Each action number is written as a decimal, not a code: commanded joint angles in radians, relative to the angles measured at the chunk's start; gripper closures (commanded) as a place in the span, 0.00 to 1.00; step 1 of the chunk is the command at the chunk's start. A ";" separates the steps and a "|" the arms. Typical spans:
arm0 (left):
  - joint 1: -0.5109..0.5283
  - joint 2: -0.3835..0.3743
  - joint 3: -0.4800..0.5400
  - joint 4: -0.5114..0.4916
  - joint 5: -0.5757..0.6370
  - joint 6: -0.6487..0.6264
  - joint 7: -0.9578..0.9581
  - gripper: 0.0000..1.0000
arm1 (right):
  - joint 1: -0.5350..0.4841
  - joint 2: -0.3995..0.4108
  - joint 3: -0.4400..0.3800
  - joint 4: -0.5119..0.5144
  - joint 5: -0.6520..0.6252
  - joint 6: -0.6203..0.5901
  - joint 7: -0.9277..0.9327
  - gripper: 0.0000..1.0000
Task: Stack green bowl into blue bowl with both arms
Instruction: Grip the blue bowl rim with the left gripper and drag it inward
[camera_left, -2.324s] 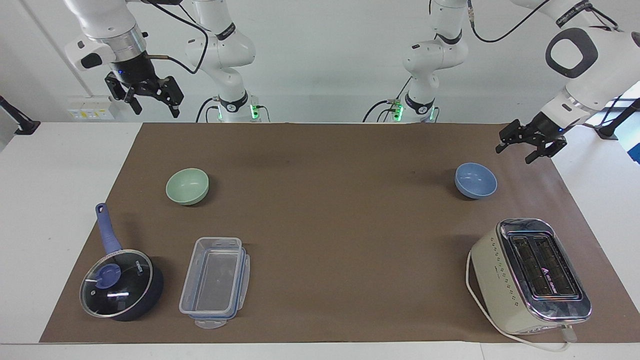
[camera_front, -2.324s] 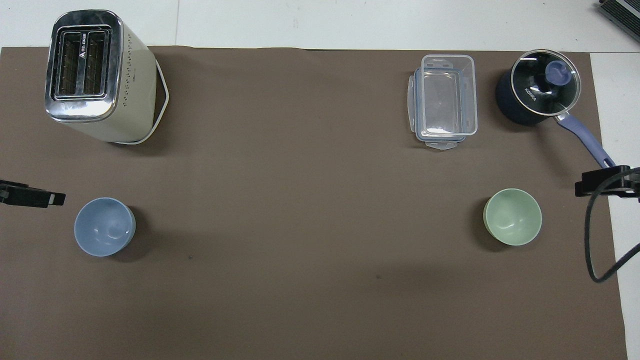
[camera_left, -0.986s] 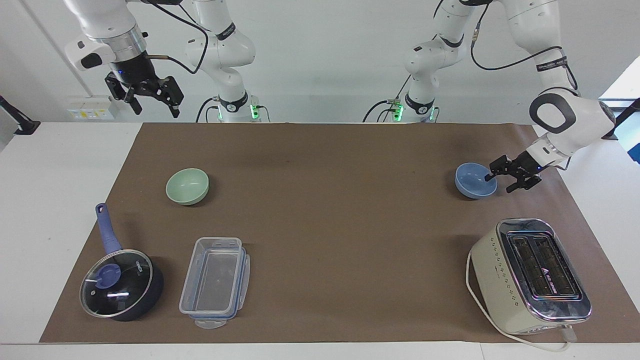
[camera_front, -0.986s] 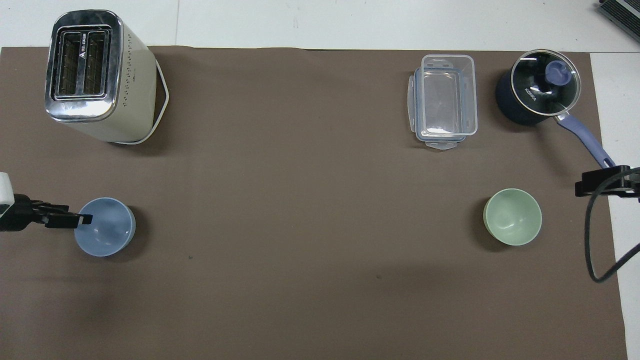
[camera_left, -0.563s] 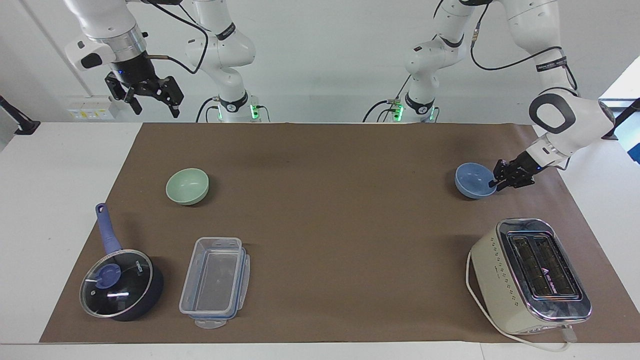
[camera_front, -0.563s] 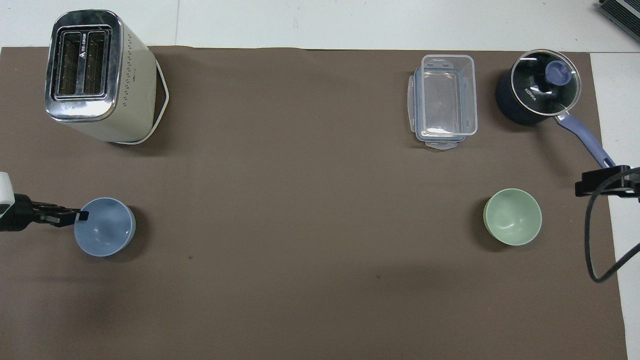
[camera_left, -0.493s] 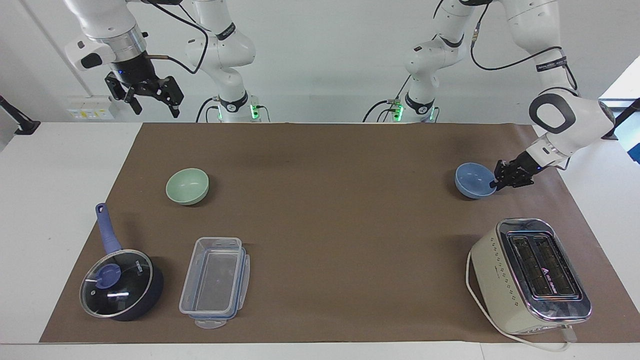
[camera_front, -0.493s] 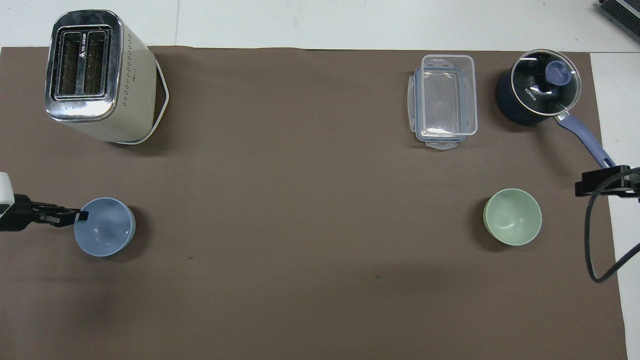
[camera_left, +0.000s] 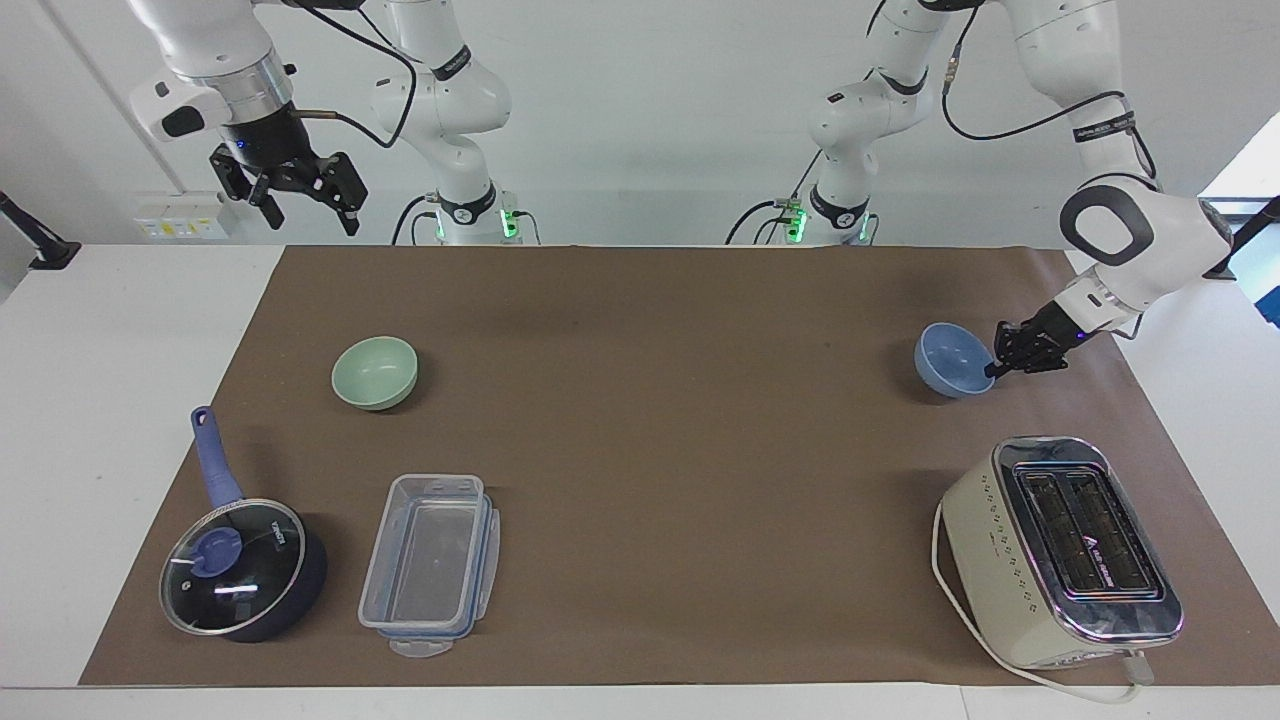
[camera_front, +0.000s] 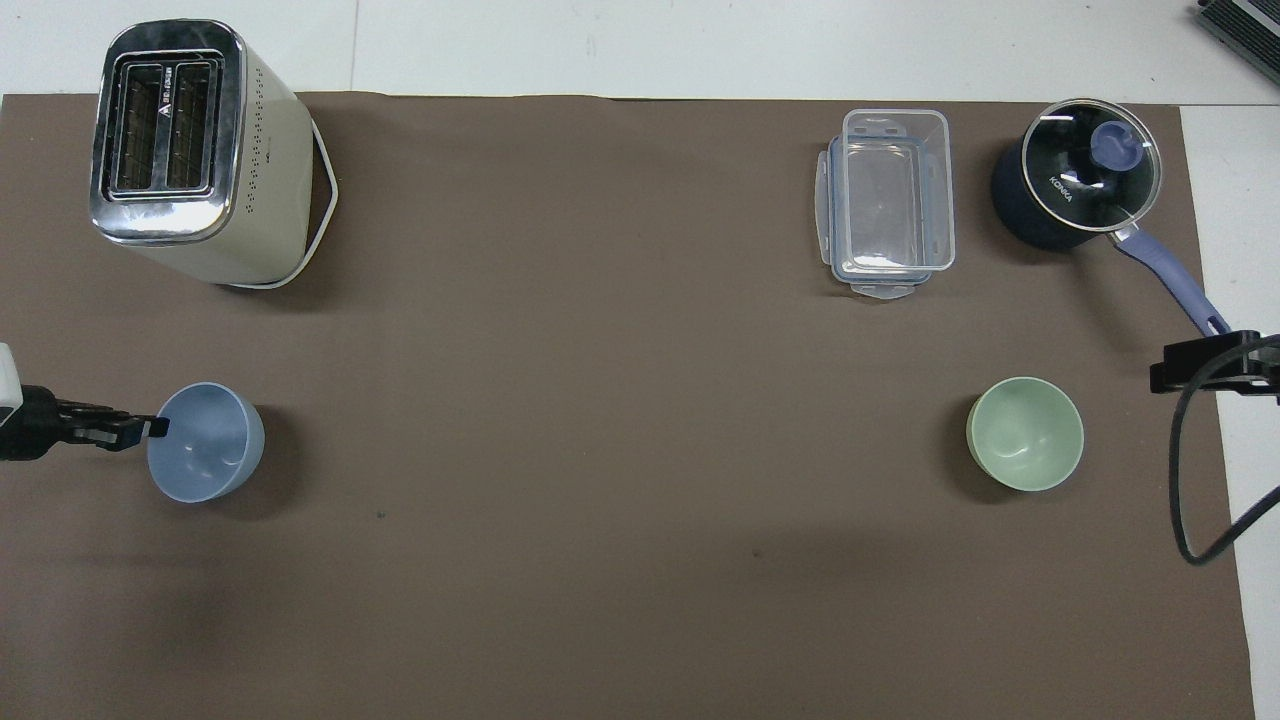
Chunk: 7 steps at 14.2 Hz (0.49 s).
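Working across the facing view: your right gripper (camera_left: 305, 200) waits high at upper left, fingers spread. Below sit the smooth matte green bowl (camera_left: 375, 372), a glass-lidded saucepan (camera_left: 243, 568) and a clear plastic box (camera_left: 430, 564). At mid right your left gripper (camera_left: 994, 364) is pinched on the round blue bowl's (camera_left: 952, 360) rim. A glossy cream toaster (camera_left: 1060, 554) stands lower right.

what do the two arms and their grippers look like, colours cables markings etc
Both arms are glossy white, rounded jointed segments with black bands at the joints and black cables running along them. The right arm ends in a silver wrist ring above a black two-finger right gripper. The left arm has a black rounded-square outline on its wrist cover and a black left gripper. Green lights glow at both bases.
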 joint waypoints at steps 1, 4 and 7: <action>-0.028 -0.094 0.001 -0.026 -0.005 0.005 -0.002 1.00 | -0.013 -0.003 0.006 0.005 0.007 -0.014 -0.025 0.00; -0.087 -0.163 0.001 -0.058 -0.005 0.014 -0.054 1.00 | -0.013 -0.003 0.006 0.005 0.007 -0.014 -0.025 0.00; -0.169 -0.189 0.000 -0.069 0.014 0.022 -0.177 1.00 | -0.013 -0.003 0.006 0.005 0.007 -0.014 -0.025 0.00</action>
